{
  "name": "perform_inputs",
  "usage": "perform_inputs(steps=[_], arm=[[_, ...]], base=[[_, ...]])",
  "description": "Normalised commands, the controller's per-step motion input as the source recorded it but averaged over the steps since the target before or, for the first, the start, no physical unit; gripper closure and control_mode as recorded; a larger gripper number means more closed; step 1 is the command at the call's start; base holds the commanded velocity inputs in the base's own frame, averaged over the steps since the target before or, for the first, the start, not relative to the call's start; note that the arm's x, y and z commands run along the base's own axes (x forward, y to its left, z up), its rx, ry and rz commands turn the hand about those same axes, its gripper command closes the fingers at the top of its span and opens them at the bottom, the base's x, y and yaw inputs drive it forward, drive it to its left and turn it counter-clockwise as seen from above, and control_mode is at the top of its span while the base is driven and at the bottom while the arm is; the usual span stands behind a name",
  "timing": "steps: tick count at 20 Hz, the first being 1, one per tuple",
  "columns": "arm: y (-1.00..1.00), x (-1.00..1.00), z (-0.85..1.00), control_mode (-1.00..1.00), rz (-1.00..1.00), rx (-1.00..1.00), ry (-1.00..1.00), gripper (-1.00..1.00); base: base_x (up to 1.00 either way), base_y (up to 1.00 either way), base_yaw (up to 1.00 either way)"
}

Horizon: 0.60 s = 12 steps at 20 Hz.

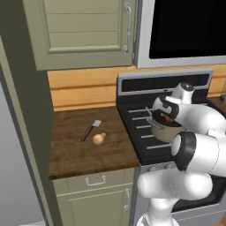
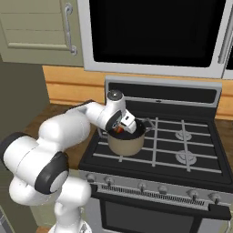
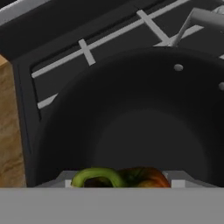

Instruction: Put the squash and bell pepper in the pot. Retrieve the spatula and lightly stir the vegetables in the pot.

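While the end effector [image 2: 124,127] is hovering right over the mouth of the pot [image 2: 125,144] on the stove's [image 2: 182,150] front left burner, the bell pepper [image 3: 127,178] is sitting between its fingers, so I judge the grip to be partly closed around that pepper rather than empty. In the hand view the pot's dark inside is lying straight ahead of the pepper, which suggests the release needs little more than a short drop.

What matters for the move after that is lying off to the robot's left. The squash [image 1: 99,139] is resting on the wooden worktop [image 1: 70,150], well apart from the pot and clear of the stove edge. Just beside it, the spatula [image 1: 90,130] is lying flat, its dark handle pointing toward the front left of the worktop and its silver blade toward the back wall. Reaching either one is going to mean swinging the arm leftward across the stove's edge.
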Motion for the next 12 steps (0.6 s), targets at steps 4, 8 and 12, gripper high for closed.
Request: perform_inputs(steps=[4,8,12], arm=[[-0.07,0.0,-0.33,-1.0,0.03,-0.05,0.08,-1.0],[-0.16,0.0,-0.11,-1.0,0.03,-0.02,0.02,-1.0],[-0.1,-0.06,0.3,-1.0,0.02,0.0,-0.03,-1.0]], base=[[0.0,0.0,0.0],[0.0,0.0,0.0],[0.0,0.0,0.0]])
